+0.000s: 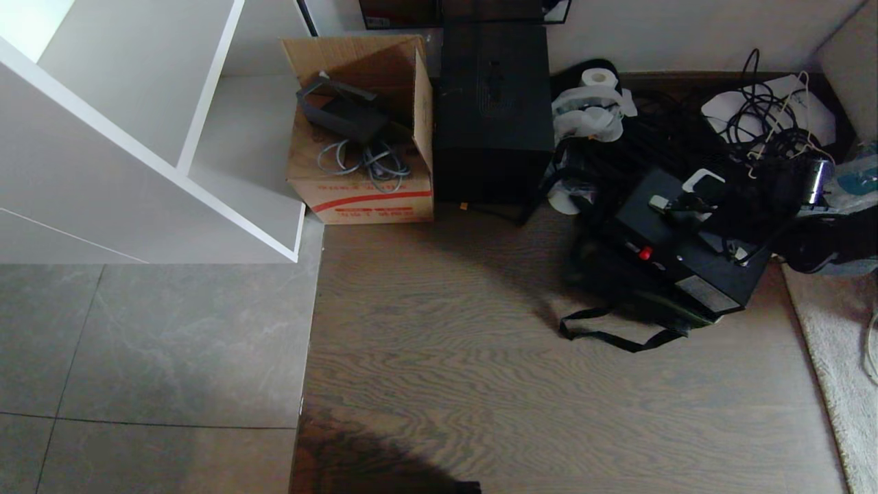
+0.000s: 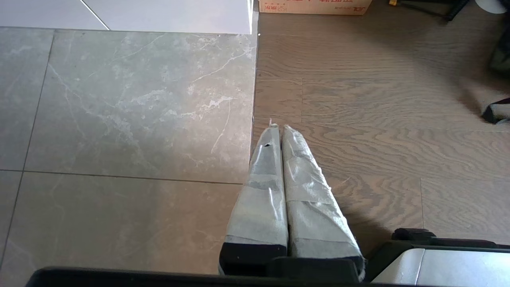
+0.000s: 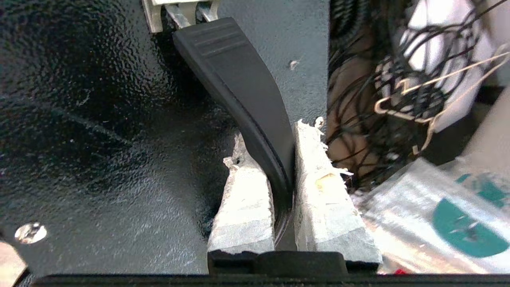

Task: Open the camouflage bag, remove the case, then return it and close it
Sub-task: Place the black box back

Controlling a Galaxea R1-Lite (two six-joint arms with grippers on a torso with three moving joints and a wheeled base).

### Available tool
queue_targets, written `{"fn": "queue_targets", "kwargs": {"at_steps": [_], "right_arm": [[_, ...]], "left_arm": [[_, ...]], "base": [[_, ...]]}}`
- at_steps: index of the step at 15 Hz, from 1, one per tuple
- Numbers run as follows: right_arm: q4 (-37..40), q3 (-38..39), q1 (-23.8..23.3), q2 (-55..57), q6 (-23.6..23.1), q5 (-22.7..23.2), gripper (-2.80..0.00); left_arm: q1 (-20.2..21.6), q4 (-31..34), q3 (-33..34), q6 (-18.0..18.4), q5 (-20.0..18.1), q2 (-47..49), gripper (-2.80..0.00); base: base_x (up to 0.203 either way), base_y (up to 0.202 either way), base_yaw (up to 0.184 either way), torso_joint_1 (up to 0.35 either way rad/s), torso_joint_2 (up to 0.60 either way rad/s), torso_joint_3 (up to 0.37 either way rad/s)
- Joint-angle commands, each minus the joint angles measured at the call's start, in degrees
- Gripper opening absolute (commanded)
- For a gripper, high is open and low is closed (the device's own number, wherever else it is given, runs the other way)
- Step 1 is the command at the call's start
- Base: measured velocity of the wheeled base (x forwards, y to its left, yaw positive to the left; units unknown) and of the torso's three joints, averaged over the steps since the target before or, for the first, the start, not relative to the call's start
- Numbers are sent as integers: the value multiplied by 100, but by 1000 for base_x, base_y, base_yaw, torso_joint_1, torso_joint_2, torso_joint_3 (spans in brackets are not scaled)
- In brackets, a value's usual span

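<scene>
Right gripper: I see its two taped fingers pinching the case's black handle, one on each side of the strap, close to its far end from the silver mount. In the head view I cannot pick the gripper out against the dark clutter.

Case: flat and black, with a small red latch on its near edge. It lies tilted over the bag, partly out of it, on the right of the wood floor. From the right wrist view I get its pebbled black face filling most of the frame.

Bag: dark and slumped under the case; I only make out its black strap looped on the floor in front of it.

Left gripper: fingers pressed together, nothing between them, hanging above the seam where grey tile meets wood, well apart from the case.

Surroundings: cardboard box with cables, a tall black box just beside it, a tangle of cords behind the case, a white shelf on the left, a pale rug at the right edge.
</scene>
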Motion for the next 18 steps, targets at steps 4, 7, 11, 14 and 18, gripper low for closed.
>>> {"fn": "queue_targets", "kwargs": {"at_steps": [4,7,11,14,18], "right_arm": [[-141,-118,-4,343,-149,285,-280],[-252,-109,-3,582,-178,525,-280],[-292,-118,5,839,-196,528,-280],[-244,-127,22,979,-203,535,-280],[-226,-119,120,1150,-205,511,-280]], "left_arm": [[0,-1,0,-1,-1,-2,-280],[0,-1,0,-1,-1,-2,-280],[0,-1,0,-1,-1,-2,-280],[0,-1,0,-1,-1,-2,-280],[0,-1,0,-1,1,-2,-280]], "base": [[0,0,0,0,0,0],[0,0,0,0,0,0],[0,0,0,0,0,0],[0,0,0,0,0,0],[0,0,0,0,0,0]]}}
